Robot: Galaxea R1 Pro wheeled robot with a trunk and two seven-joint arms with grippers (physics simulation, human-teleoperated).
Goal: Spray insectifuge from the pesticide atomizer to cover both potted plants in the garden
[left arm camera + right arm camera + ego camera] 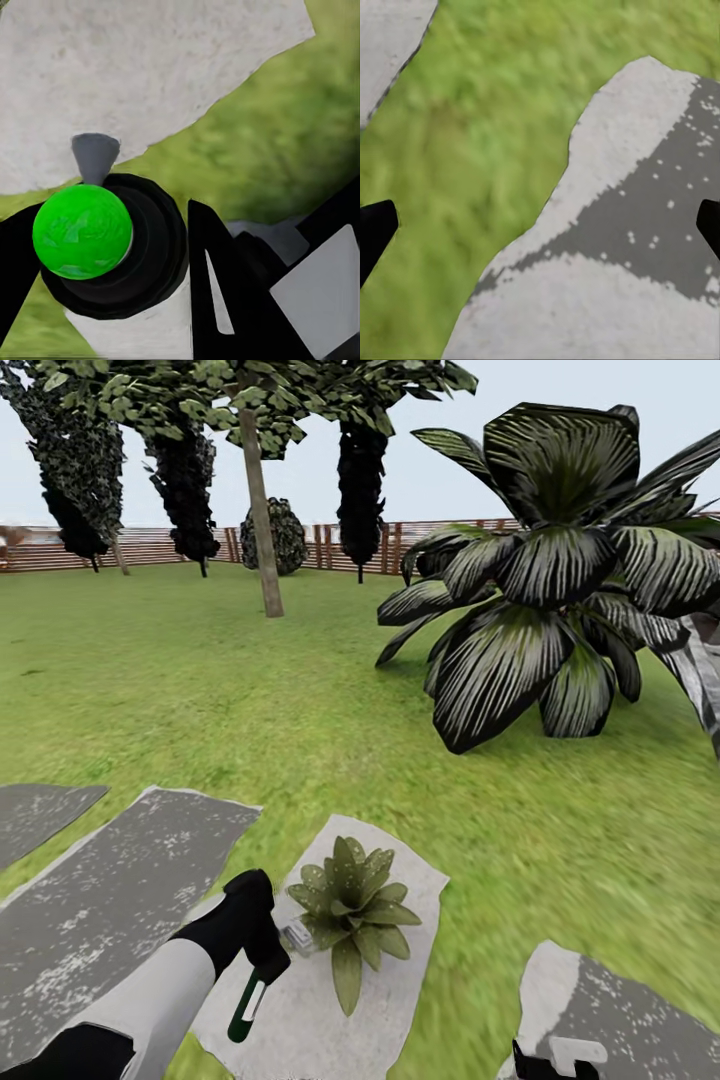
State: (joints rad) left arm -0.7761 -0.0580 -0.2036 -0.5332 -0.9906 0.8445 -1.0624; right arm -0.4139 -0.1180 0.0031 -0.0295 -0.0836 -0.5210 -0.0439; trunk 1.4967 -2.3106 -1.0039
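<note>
One potted plant (350, 912), a low rosette of speckled olive leaves, sits on a pale stepping stone (400, 880) near the bottom centre of the head view. My left gripper (262, 958) is shut on the pesticide atomizer (246, 1005) just left of the plant. The dark-green bottle hangs down and its pale trigger head (297, 937) points at the leaves. From the left wrist, the atomizer (82, 231) appears end-on between the black fingers (225, 285). My right gripper (540, 229) is open over grass and a grey stone (645, 225). The second potted plant is out of view.
A big dark plant with striped leaves (550, 580) stands at the right on the lawn. Grey stepping stones (110, 900) lie at the lower left and lower right. A thin tree trunk (262, 530), dark trees and a brown slatted fence (150, 545) stand far behind.
</note>
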